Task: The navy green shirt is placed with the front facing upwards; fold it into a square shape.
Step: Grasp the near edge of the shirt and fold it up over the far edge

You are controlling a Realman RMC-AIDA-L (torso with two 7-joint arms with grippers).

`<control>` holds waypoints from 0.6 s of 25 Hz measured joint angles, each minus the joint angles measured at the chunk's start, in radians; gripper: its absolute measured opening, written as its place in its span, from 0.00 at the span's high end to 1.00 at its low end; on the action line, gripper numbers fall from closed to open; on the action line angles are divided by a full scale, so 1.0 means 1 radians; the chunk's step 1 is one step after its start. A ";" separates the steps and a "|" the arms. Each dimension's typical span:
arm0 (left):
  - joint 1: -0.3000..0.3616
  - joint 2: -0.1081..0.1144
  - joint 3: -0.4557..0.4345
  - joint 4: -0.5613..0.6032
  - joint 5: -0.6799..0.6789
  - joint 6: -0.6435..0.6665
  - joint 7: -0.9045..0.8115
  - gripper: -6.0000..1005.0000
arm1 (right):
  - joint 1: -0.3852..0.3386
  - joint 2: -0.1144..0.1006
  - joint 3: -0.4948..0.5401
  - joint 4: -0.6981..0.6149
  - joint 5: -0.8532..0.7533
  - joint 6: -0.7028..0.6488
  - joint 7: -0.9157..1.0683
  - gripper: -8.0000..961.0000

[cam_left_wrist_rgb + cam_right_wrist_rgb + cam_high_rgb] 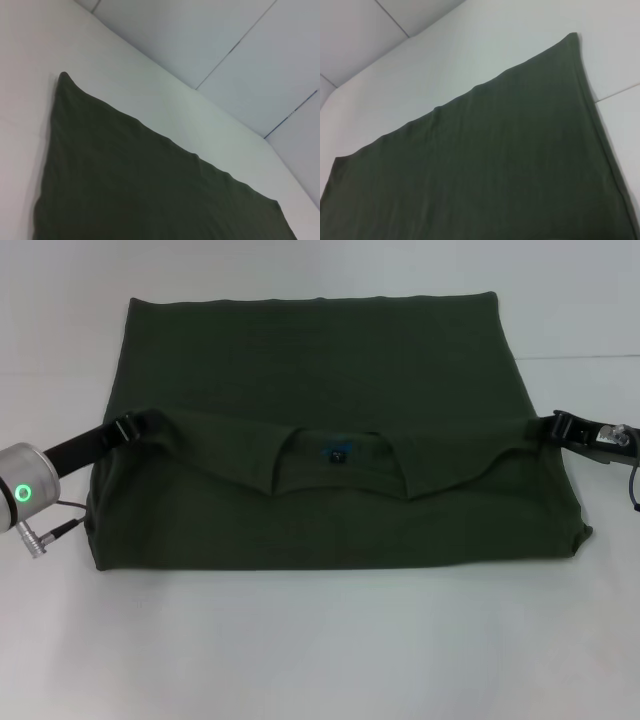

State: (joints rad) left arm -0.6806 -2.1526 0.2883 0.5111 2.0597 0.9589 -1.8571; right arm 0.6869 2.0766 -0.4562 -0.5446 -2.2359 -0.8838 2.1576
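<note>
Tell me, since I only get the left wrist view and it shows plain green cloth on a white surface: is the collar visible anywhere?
Observer: Yes. In the head view the collar lies across the middle of the navy green shirt, with its blue label showing.
Operator: Where are the tools?
Observer: The left tool is at the shirt's left edge and the right tool is at its right edge, both level with the collar.
Operator: Any lettering showing?
Observer: None in any view. The cloth that shows is plain green.
</note>
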 joint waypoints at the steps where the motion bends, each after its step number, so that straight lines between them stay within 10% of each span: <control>1: 0.000 -0.003 0.001 -0.001 -0.009 -0.003 0.004 0.94 | 0.001 0.001 0.000 0.000 0.001 0.004 -0.003 0.83; 15: 0.011 -0.009 -0.005 -0.025 -0.078 -0.059 0.030 0.75 | -0.005 0.002 0.008 0.002 0.001 0.023 -0.005 0.78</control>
State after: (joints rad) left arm -0.6699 -2.1612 0.2837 0.4862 1.9822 0.8996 -1.8267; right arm 0.6822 2.0782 -0.4477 -0.5430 -2.2348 -0.8610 2.1524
